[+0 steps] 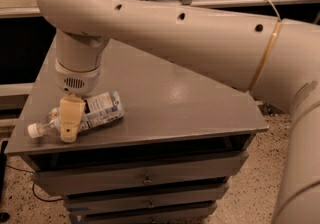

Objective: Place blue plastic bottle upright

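Note:
The blue plastic bottle [102, 110] lies on its side near the front left corner of the grey cabinet top [175, 103]. It is clear, with a pale blue-white label, and its white cap [34, 130] points left towards the edge. My gripper [69, 127] hangs slightly tilted from the wrist and sits over the bottle's neck end, its tan tip in front of the bottle and reaching down to the surface. The part of the bottle behind the gripper is hidden.
The cabinet has drawers [145, 180] below its top. The bottle lies close to the left and front edges. A shelf rail [210, 0] runs behind the cabinet. My large arm [200, 38] spans the view from the right. Speckled floor [250, 188] lies at the lower right.

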Tool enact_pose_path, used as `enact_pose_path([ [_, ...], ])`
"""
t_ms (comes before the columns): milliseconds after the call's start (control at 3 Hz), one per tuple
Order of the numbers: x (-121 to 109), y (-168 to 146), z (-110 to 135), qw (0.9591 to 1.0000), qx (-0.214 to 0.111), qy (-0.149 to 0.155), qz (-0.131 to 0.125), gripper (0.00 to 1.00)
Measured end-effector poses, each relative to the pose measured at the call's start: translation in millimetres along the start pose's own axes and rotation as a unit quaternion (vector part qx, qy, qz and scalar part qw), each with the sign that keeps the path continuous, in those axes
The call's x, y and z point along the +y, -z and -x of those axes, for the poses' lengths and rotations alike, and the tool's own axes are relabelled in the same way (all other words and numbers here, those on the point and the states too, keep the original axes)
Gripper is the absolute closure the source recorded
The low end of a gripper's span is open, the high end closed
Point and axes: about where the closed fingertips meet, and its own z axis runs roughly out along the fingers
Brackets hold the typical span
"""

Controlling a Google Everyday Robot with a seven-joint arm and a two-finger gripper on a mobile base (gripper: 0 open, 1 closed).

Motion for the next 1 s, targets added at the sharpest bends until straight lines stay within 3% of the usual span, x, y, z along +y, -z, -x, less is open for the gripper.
enact_pose_path([
  [667,-12,5,-4,0.9992,0.021,-0.017,-0.028,0.64],
  [1000,-39,26,-16,0.9975,-0.001,-0.042,-0.058,0.87],
])
